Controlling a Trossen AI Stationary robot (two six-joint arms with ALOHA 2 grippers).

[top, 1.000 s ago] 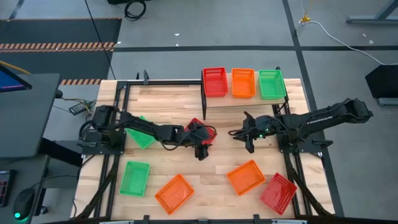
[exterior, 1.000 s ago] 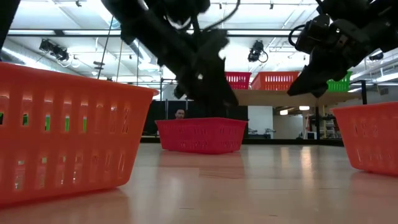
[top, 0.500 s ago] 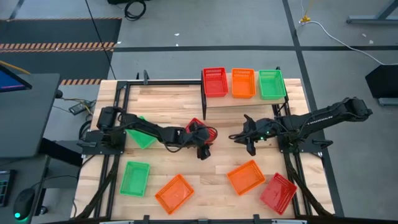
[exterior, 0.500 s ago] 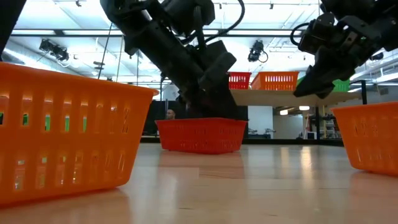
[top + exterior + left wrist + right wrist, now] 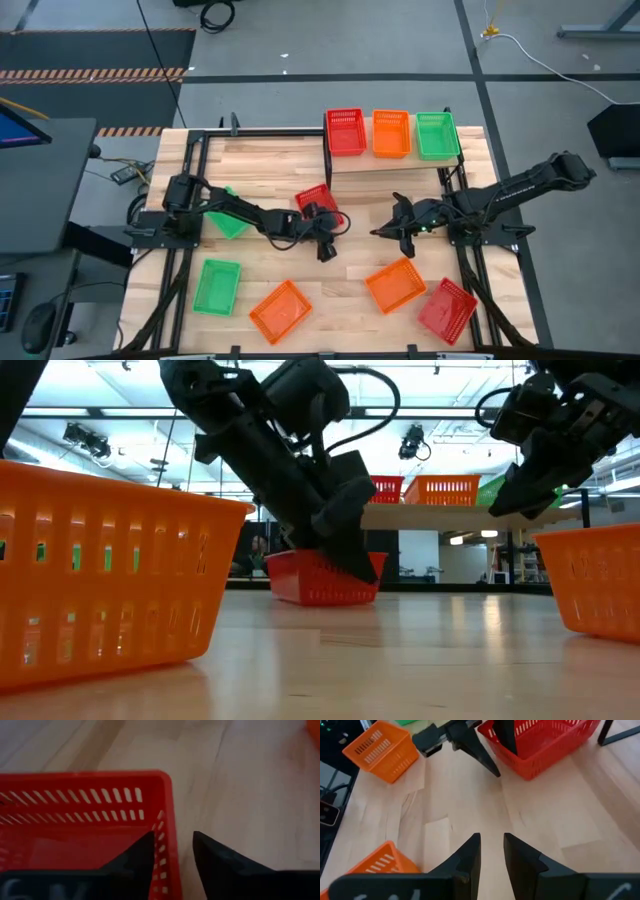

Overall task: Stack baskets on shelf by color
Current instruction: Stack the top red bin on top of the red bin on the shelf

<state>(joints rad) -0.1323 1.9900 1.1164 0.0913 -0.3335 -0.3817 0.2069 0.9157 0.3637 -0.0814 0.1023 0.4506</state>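
My left gripper is closing on a red basket at mid-table, just in front of the shelf. In the low view this red basket sits flat on the table. The shelf plank carries a red basket, an orange basket and a green basket side by side. My right gripper hovers right of centre, open and holding nothing, its fingers pointing toward the left arm, above bare wood. My left gripper is closing on a wall of the red basket close to a corner, one finger inside and one outside. The fingers come slanting down from the left. The basket stands level, neither end raised.
Loose on the near half of the table lie a green basket, an orange basket, a second orange basket and a red basket. Another green basket sits under the left arm. Bare wood lies between the arms.
My left gripper has turned the red basket a little; it still stands flat on the table. The basket has also shifted slightly toward the far edge. My right gripper has drifted a little toward the near edge.
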